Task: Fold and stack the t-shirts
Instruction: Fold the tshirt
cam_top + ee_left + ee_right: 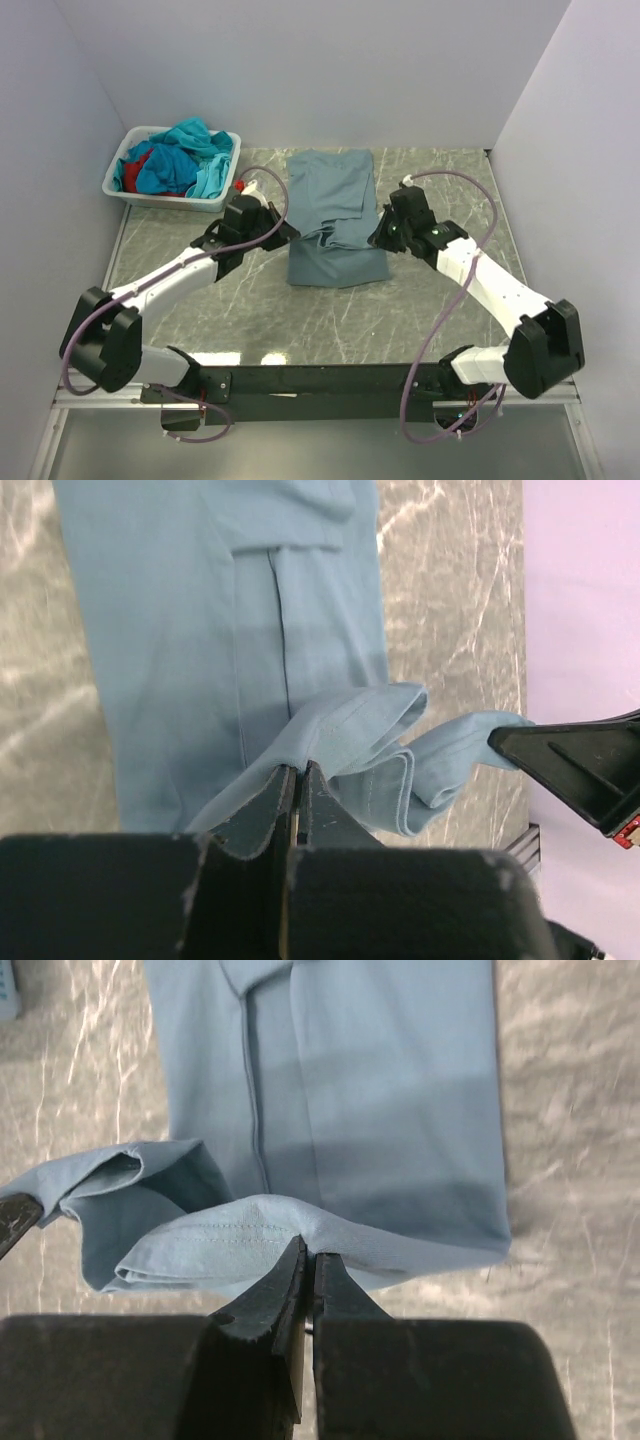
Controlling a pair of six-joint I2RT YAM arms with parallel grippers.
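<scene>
A dusty grey-blue t-shirt (335,215) lies folded lengthwise on the marble table, its near end lifted and doubled over. My left gripper (283,231) is shut on the shirt's left edge; the cloth (200,640) rises into the closed jaws in the left wrist view. My right gripper (378,235) is shut on the right edge, pinching a stitched hem (250,1235). Teal, blue and red t-shirts (180,160) are piled in the white basket (128,193) at the back left.
The basket stands against the left wall at the table's far corner. Walls close in the left, back and right sides. The right gripper's black finger (580,765) shows at the right of the left wrist view.
</scene>
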